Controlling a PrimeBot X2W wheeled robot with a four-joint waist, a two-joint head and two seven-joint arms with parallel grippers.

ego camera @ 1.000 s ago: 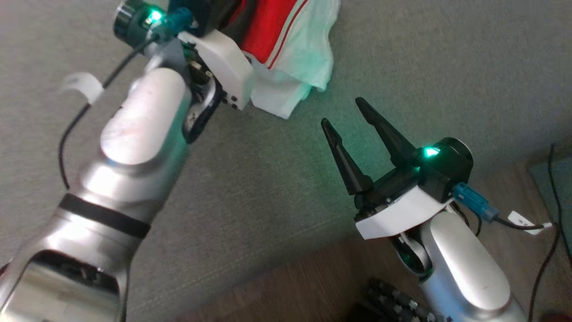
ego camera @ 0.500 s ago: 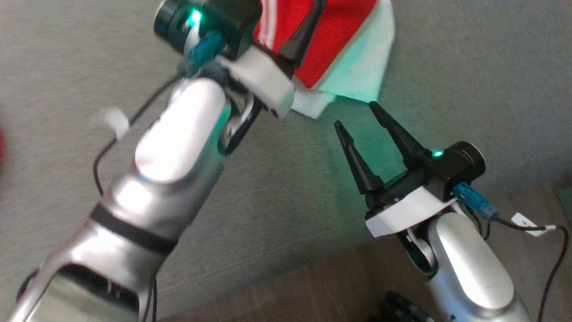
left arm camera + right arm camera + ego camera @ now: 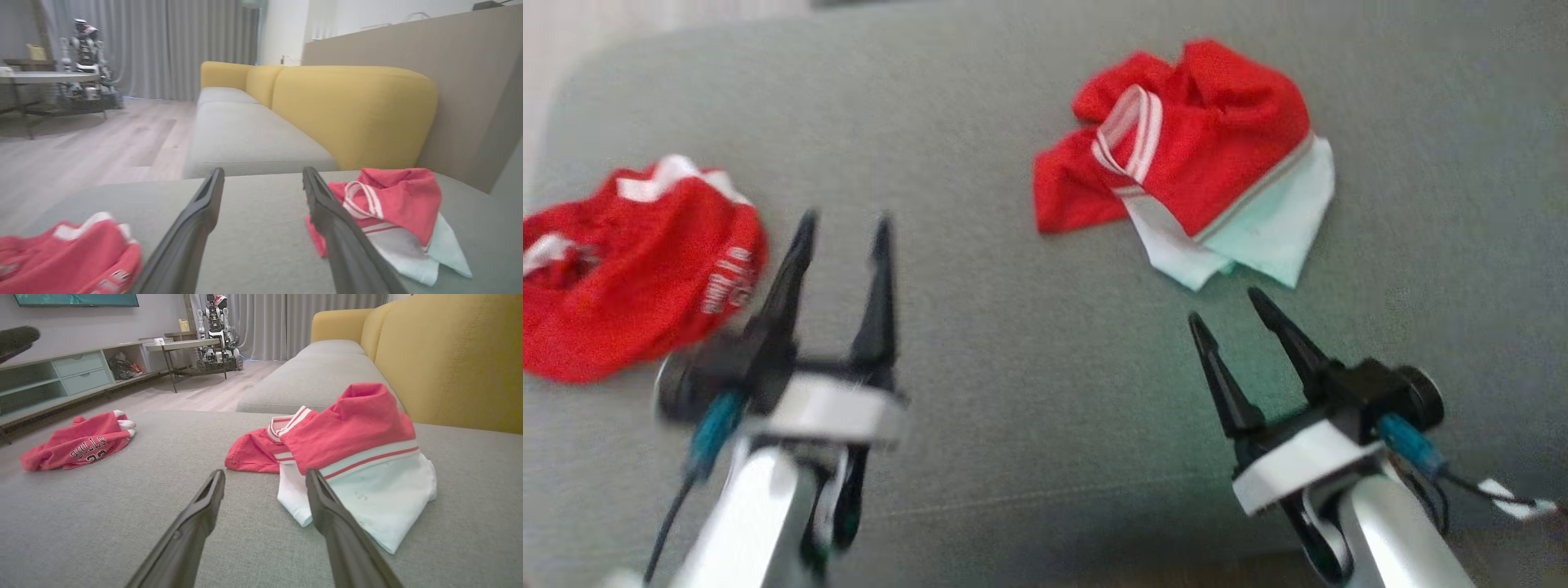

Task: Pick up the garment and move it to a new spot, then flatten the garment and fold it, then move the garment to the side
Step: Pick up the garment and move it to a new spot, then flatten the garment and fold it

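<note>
Both grippers are spread wide w/ nothing between the fingers. The left gripper (image 3: pixel 845 219) hangs over the grey seat cushion (image 3: pixel 1013 392). The right gripper (image 3: pixel 1223 306) sits just short of the garment (image 3: pixel 1201 155), tips near its white edge but apart from it, as far as I can tell.

The garment lies loose on the cushion, right of centre, as a bunched heap w/ red cloth flopped over the white part. It's not flat, so I'd judge spreading it is the step in hand. The arms prob. sit open, the left raised and the right low, one to each side, so each can go for an edge. A second red shirt (image 3: pixel 621 286) is well apart at the left, near the left gripper (not in the way, I'd say).

The head view is blurry but gives both grippers and both heaps at once. The right wrist view is sharper: the shirt's lettering reads clear, the white part (image 3: pixel 367 490) shows faint marks, and the yellow backrest (image 3: pixel 457 355) stands close behind the heap. The left wrist view adds the wood floor (image 3: pixel 81 151) past the cushion's far edge.
</note>
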